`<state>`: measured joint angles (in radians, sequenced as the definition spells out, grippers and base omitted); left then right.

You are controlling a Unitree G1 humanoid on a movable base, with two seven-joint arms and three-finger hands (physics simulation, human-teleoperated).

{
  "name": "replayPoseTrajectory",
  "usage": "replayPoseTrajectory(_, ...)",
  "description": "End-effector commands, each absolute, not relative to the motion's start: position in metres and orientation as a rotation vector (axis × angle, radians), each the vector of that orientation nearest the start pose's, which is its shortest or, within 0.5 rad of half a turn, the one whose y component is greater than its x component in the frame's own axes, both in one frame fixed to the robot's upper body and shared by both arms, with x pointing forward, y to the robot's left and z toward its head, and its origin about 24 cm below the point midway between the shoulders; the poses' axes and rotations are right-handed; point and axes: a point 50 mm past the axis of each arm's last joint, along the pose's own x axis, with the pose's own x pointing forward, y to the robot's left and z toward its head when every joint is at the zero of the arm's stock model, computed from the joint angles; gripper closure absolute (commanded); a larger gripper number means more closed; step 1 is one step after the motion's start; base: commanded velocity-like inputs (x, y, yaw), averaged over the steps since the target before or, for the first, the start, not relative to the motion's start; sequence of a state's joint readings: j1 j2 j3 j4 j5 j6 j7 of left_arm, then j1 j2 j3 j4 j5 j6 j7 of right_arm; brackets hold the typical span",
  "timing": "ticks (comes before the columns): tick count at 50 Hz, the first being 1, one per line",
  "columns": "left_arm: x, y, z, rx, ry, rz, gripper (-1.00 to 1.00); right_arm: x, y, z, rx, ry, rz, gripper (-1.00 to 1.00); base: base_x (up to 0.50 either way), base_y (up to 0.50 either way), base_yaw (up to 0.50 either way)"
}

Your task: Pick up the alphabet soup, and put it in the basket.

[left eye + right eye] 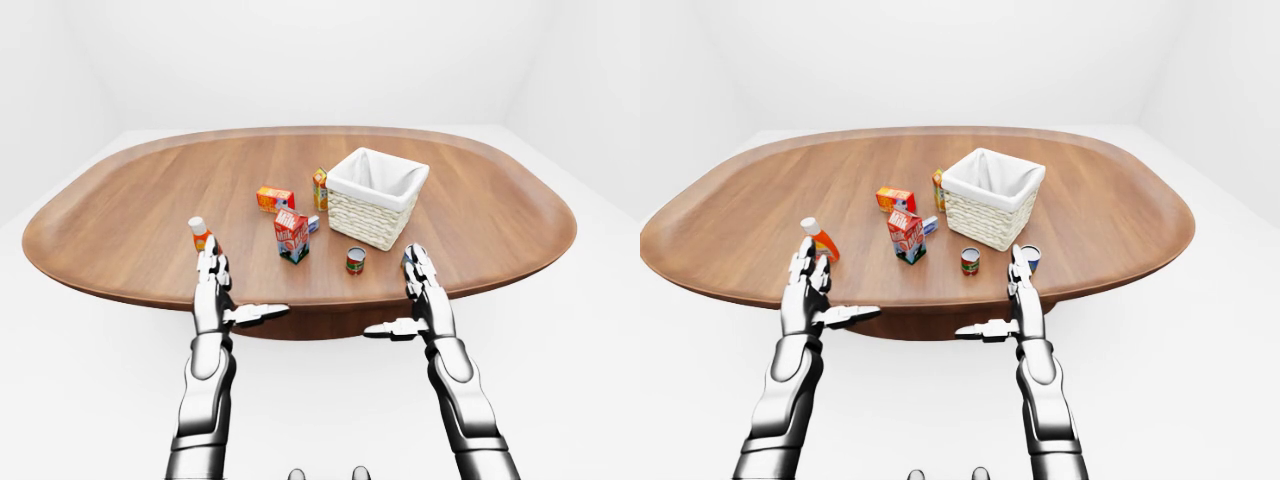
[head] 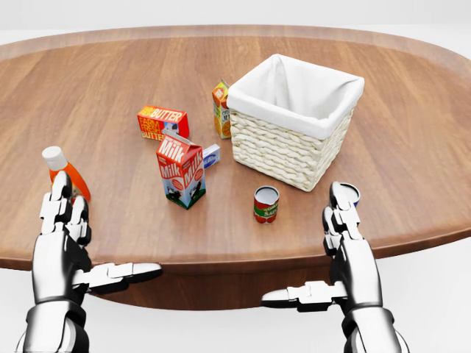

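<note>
One basket [image 2: 294, 121], two cans — the alphabet soup [image 2: 266, 204] and another [image 1: 1031, 258] — three cartons and one bottle [image 2: 62, 170] sit on the table [image 2: 412, 147]; left hand [image 2: 62, 246] and right hand [image 2: 346, 246] hover open-fingered.

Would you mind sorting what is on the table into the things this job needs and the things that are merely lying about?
Needed for the job:
soup can
basket
right robot hand, open and nearest the can

Lying about:
milk carton
butter box
juice carton
orange bottle
red-and-green tomato sauce can, in front of the basket
small box behind the milk carton
</note>
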<state>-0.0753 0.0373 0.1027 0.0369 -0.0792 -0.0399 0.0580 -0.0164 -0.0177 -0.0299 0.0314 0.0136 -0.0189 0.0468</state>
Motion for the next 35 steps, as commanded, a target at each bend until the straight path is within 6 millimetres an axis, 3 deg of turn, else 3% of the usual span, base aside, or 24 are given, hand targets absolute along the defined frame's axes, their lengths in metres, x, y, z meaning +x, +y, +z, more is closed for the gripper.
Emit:
replayPoseTrajectory(1, 0.277, 0.202, 0.067, -0.113, -0.141, 0.281, -1.00, 0.258, -0.156, 0.039, -0.002, -0.004, 0.026, -1.00, 0.00, 0.00, 0.00)
replayPoseTrajectory(29, 0.275, 0.232, 0.089, -0.216, -0.160, 0.422, -1.00, 0.257, -0.155, 0.041, -0.002, -0.004, 0.028, -1.00, 0.00, 0.00, 0.00)
replayPoseTrajectory(35, 0.278, 0.248, 0.097, -0.236, -0.179, 0.479, -1.00, 0.258, -0.156, 0.039, -0.010, 0.000, 0.027, -1.00, 0.00, 0.00, 0.00)
